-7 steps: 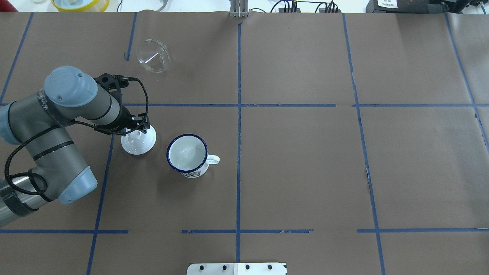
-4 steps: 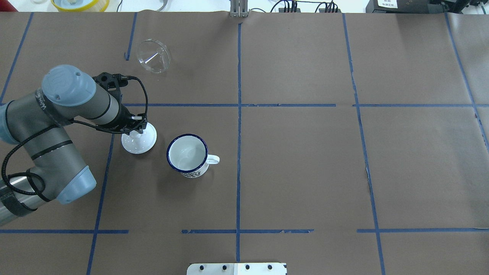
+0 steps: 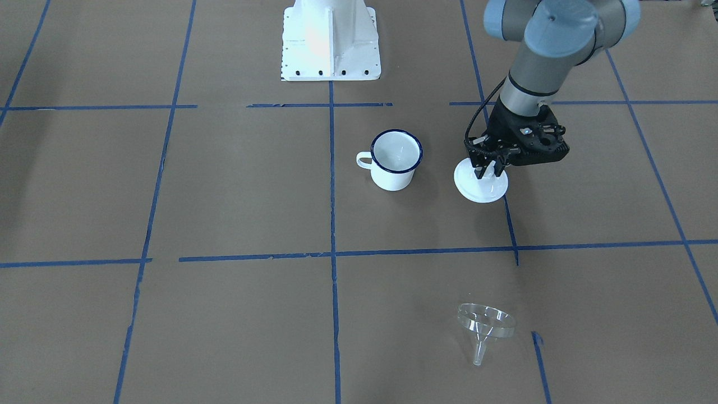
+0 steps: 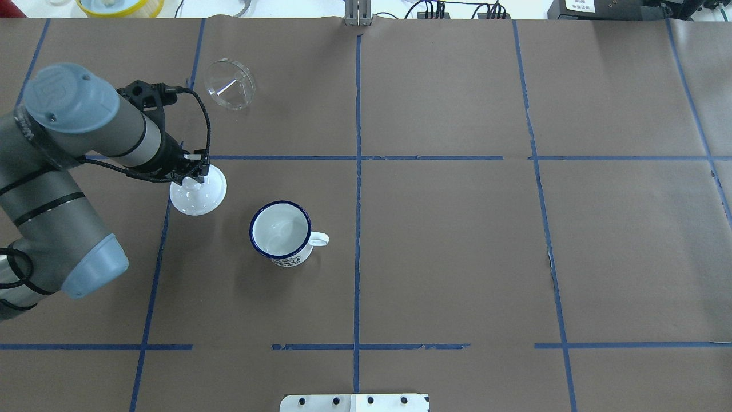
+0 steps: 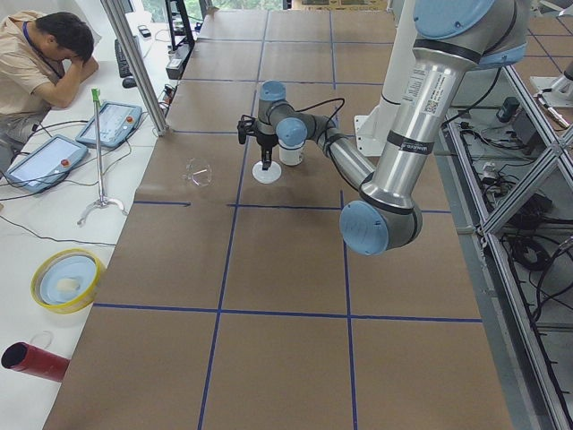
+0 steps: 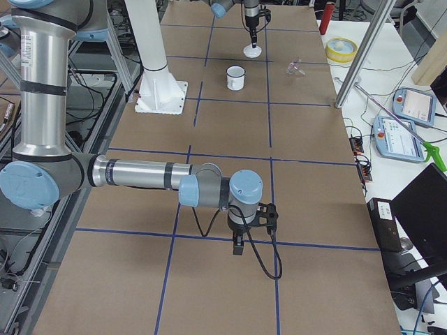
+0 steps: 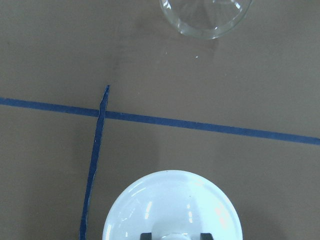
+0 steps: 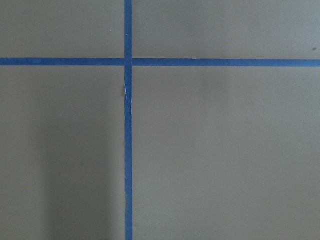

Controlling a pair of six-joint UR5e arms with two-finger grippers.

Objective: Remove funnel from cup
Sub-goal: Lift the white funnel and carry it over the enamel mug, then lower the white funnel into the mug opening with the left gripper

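The clear funnel (image 4: 230, 84) lies on its side on the brown table, far from the robot on its left side, apart from the cup; it also shows in the front view (image 3: 485, 322) and at the top of the left wrist view (image 7: 205, 15). The white cup (image 4: 280, 232) with a blue rim stands upright with nothing in it (image 3: 395, 160). My left gripper (image 4: 191, 178) is shut on the knob of a white round lid (image 4: 198, 197), left of the cup (image 3: 481, 185). My right gripper (image 6: 239, 246) hovers over bare table far away; I cannot tell its state.
Blue tape lines (image 4: 357, 157) grid the brown paper. The robot's white base (image 3: 331, 39) stands behind the cup. A yellow-rimmed bowl (image 4: 120, 6) sits beyond the table's far edge. An operator (image 5: 40, 54) sits at the side bench.
My left gripper has moved up, carrying the white lid with it. The cup and funnel have not moved.
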